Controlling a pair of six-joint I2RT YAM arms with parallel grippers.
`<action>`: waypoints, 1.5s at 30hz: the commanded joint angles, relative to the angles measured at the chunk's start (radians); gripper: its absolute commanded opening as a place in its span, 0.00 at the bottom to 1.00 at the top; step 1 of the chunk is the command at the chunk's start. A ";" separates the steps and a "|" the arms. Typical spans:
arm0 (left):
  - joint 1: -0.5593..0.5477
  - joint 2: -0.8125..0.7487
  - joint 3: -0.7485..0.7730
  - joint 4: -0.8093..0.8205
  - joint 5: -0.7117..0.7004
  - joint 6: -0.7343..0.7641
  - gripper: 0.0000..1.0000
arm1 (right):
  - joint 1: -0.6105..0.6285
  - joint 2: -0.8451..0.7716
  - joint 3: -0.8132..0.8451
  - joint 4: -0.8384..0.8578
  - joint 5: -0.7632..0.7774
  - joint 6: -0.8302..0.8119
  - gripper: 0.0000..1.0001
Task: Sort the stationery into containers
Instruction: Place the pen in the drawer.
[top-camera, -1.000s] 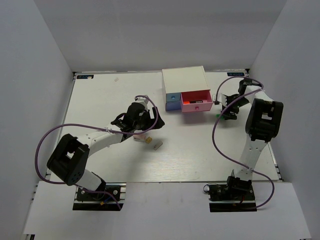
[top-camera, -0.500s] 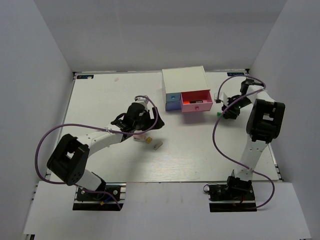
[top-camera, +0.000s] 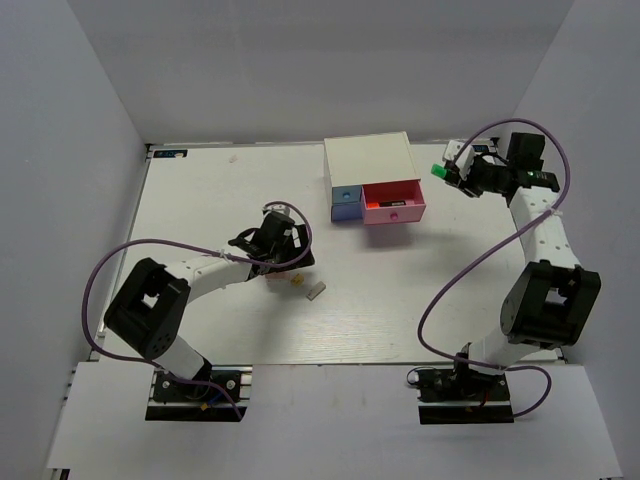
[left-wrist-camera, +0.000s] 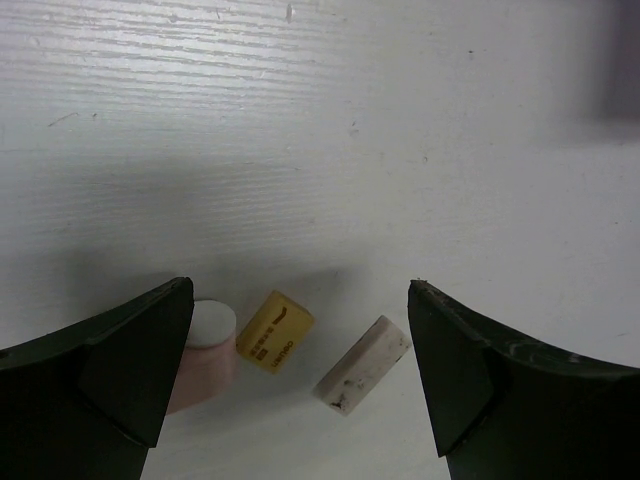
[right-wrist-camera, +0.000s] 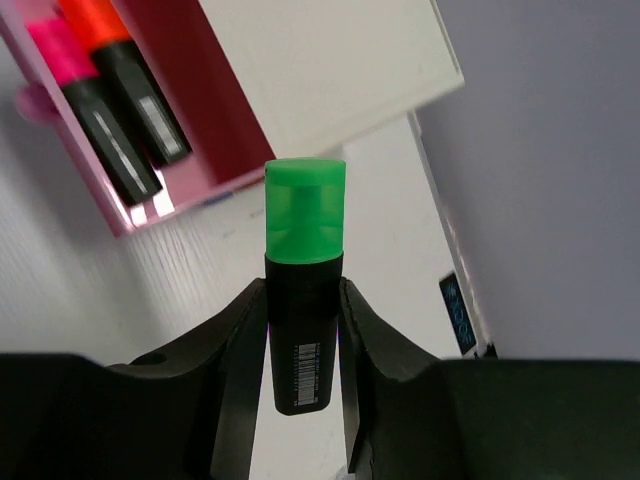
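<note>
My right tool (right-wrist-camera: 304, 335) has lifted off the tabletop (top-camera: 200, 200) right of the white cabinet (top-camera: 368, 158) — now clamping a green-capped black highlighter (right-wrist-camera: 304, 230) aloft there; left tool (left-wrist-camera: 300, 300) gapes wide, front-left of that cabinet.

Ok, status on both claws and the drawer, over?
Right claw shut on green highlighter, right of cabinet. Left claw open above three erasers. Pink drawer open, pink highlighter and orange highlighter inside. Nothing in the way.

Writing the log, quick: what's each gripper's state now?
Left gripper: open, holding nothing.
Right gripper: shut on the green-capped highlighter.
</note>
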 joint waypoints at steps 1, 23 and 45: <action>0.003 -0.017 0.037 -0.022 -0.030 -0.016 0.97 | 0.033 -0.022 -0.016 0.036 -0.165 -0.022 0.22; 0.012 -0.122 -0.023 0.053 -0.053 -0.003 0.97 | 0.265 0.085 0.049 -0.075 -0.311 0.013 0.65; 0.012 -0.178 -0.064 0.072 -0.080 0.006 0.97 | 0.296 0.197 0.193 -0.535 -0.280 -0.320 0.00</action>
